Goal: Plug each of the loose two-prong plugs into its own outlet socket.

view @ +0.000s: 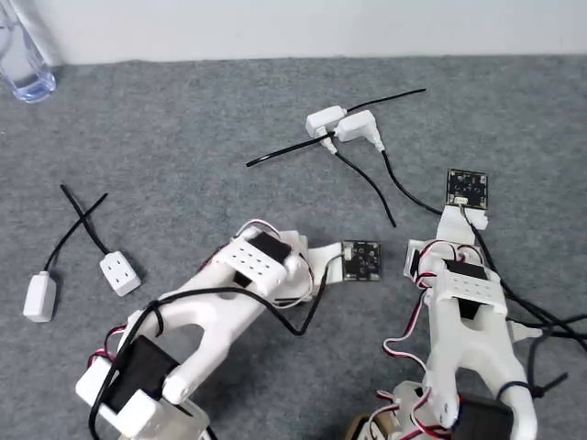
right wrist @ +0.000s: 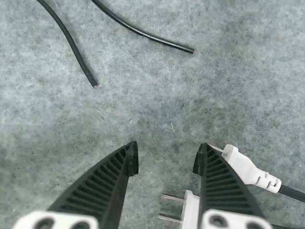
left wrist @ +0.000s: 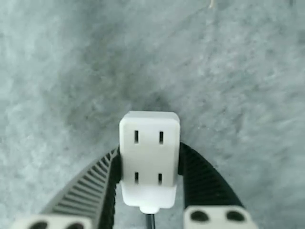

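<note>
left wrist view: the left gripper (left wrist: pixel 148 155) is clamped on a white socket (left wrist: pixel 149 129) by its sides, slots facing the camera. a push from a plug could twist it in that hold. the right gripper (right wrist: pixel 167 145) hangs with fingers apart over the grey mat (right wrist: pixel 228 86). the two-prong plug (right wrist: pixel 187 207) lies partly under one finger, with only its prongs between them, so closing now would likely grab nothing or shove it askew. farther out, loose black cords (right wrist: pixel 71 45) could snag.
</note>
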